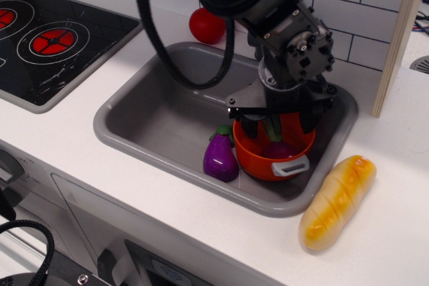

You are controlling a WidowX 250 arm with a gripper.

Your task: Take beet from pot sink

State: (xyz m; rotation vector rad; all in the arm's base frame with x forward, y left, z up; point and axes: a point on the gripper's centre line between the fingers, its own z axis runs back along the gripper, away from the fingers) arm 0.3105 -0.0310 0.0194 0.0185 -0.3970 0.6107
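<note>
The beet (280, 149) lies in the orange pot (258, 157), its magenta bulb near the front grey handle and its green stalks pointing up and back. The pot stands in the right part of the grey sink (144, 108). My gripper (279, 124) is low over the pot with its jaws open. One finger (249, 126) is left of the stalks and the other is right of them, over the pot's rim. The gripper body hides most of the stalks. Nothing is held.
A purple eggplant (220, 158) lies in the sink against the pot's left side. A red tomato (206, 25) sits on the counter behind the sink. A bread loaf (336, 199) lies right of the sink. The stove (47, 35) is at the left.
</note>
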